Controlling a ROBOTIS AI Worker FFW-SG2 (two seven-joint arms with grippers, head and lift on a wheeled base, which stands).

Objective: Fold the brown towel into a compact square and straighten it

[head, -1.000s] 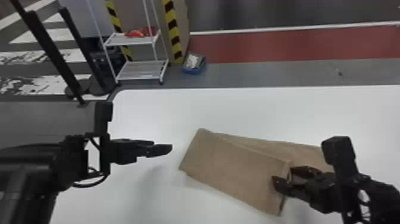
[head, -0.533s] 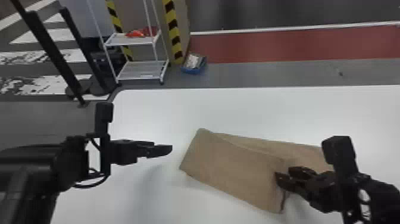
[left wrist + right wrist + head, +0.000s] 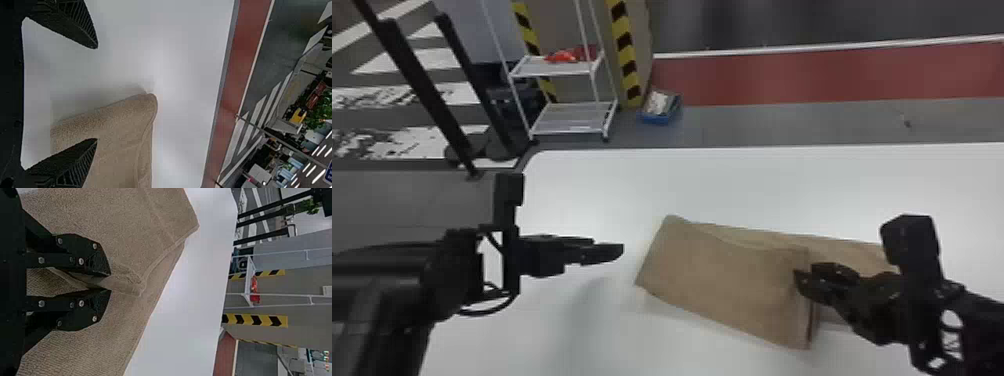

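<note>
On the near part of the white tabletop (image 3: 762, 190), right of centre, lies the brown towel (image 3: 722, 275), doubled over, with its fold at the left. The right claw (image 3: 110, 281) is clamped on the top layer near that layer's right end, a small ridge of cloth pinched between its tips. Compared with the earlier head views, this claw has shifted slightly toward the far side, and the right end of the top layer has swung with it; the fold at the left has scarcely moved. The layers appear to be coming closer to alignment, though part of the lower one extends to the right, so the first fold is probably being trued. The left claw (image 3: 621, 251), its fingers wide apart, is above the tabletop beside the fold. At least one further fold seems necessary for a compact square.
</note>
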